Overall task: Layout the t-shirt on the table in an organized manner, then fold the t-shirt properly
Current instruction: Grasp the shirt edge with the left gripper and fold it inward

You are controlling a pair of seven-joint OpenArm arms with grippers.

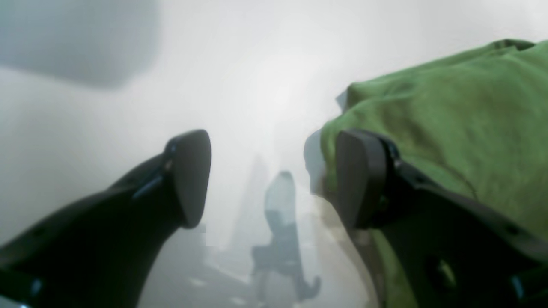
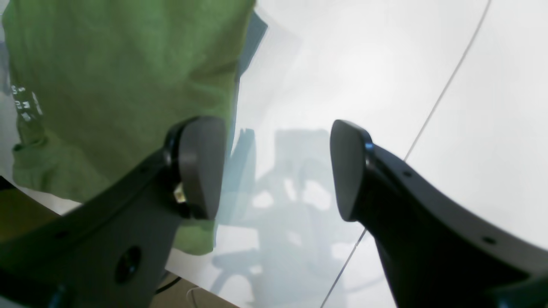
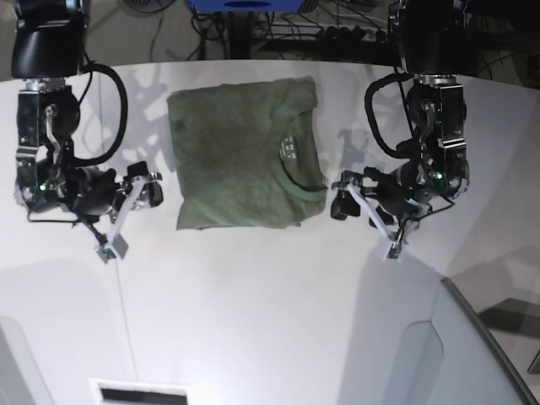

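Note:
The olive-green t-shirt (image 3: 240, 160) lies folded into a compact rectangle at the far middle of the white table (image 3: 270, 304), its collar and white neck label (image 3: 287, 145) facing up. My left gripper (image 3: 367, 218) hovers just off the shirt's right edge, open. In the left wrist view the left gripper (image 1: 274, 179) has nothing between its jaws, and one finger overlaps the t-shirt (image 1: 449, 119). My right gripper (image 3: 126, 215) sits off the shirt's left side. In the right wrist view the right gripper (image 2: 274, 169) is open and empty beside the t-shirt (image 2: 120, 68).
A thin dark seam (image 2: 445, 90) runs across the tabletop. A grey translucent panel (image 3: 472, 354) stands at the near right corner. Cables and equipment (image 3: 253, 25) crowd the floor beyond the far table edge. A white slot (image 3: 139, 394) shows at the near edge.

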